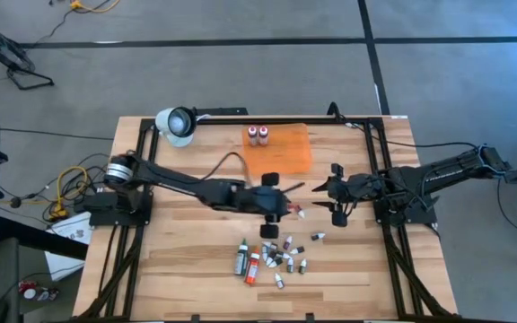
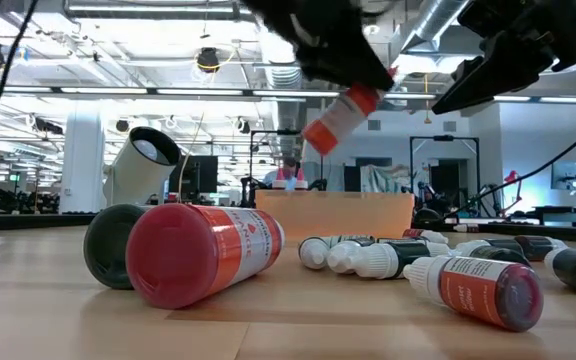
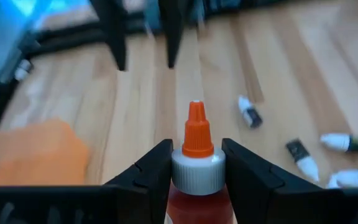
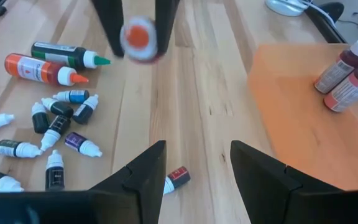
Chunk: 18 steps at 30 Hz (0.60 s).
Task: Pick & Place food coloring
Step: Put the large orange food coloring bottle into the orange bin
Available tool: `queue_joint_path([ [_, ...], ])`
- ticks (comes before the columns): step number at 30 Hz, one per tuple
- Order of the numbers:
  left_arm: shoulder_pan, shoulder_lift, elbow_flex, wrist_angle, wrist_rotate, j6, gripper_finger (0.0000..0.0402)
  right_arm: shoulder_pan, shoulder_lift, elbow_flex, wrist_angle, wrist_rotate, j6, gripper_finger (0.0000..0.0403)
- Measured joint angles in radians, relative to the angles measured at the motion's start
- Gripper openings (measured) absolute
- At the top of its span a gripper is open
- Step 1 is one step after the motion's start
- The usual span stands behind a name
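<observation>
Wooden slatted table (image 1: 178, 269) in an open workshop: left gripper (image 3: 196, 171) pinches a red, orange-tipped food-coloring bottle (image 3: 196, 162) at its white collar, lifted above mid-table near the orange mat (image 1: 287, 152); right gripper (image 4: 194, 165) spread, empty, alongside. The bottle looks light, smooth, slightly squeezable, so the ribbed collar suits gripping. Labels on the scattered bottles (image 1: 272, 258) are unreadable

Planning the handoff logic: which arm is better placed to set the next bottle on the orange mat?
Left. The left gripper is shut on a red bottle lifted above the table near the orange mat. The right gripper hangs open and holds nothing.
</observation>
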Motion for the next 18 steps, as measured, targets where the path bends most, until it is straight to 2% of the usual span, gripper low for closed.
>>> queue_joint_path([
  [4,0.001,-0.105,-0.281,0.409,-0.007,-0.011,0.0122,0.0,0.0,0.0,0.015,0.0,0.001,0.0173],
  [9,-0.003,-0.115,-0.562,0.937,-0.033,-0.046,0.0123,0.0,0.005,0.0,0.087,0.001,-0.004,0.0173],
  [13,-0.003,-0.07,-0.694,1.246,-0.079,-0.097,0.0123,0.0,0.044,0.0,0.169,-0.001,-0.009,0.0173],
  [18,-0.003,0.024,-0.731,1.425,-0.108,-0.115,0.0123,0.0,0.134,0.0,0.263,-0.004,-0.02,0.0173],
])
